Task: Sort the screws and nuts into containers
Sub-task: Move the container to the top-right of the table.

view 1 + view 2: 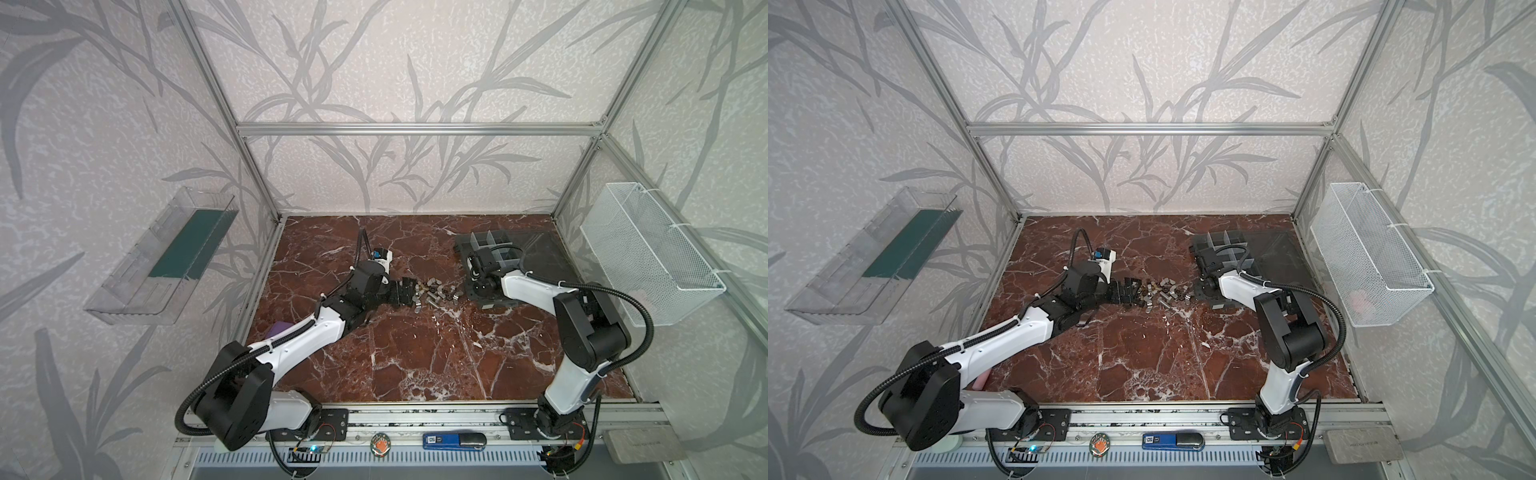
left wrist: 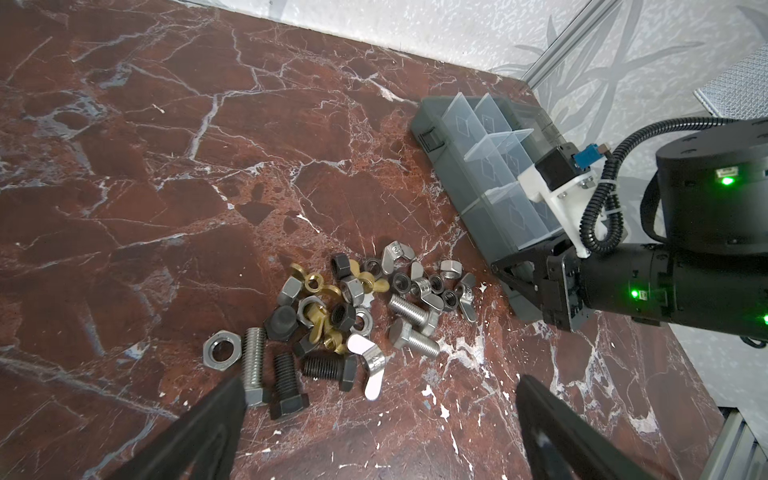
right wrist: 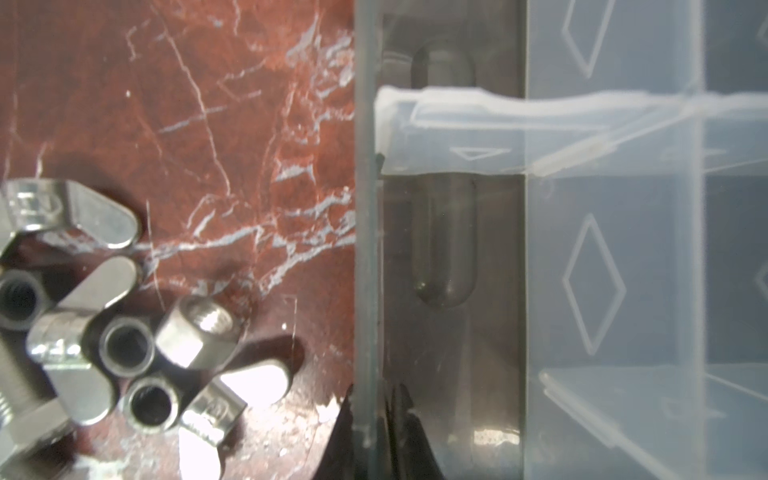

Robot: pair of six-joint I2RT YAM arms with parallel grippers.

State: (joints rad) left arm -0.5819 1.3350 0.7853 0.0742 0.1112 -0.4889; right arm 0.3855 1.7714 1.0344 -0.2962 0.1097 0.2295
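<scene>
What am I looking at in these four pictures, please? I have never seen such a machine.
It is a robot with two arms on a red-brown table. Two pictures look down from above; the two others come from small cameras on the wrists. A pile of screws and nuts lies loose in the middle, beside an open, divided grey box. The left claw is open at the pile's edge and holds nothing. The right claw is shut on the box's wall.
</scene>
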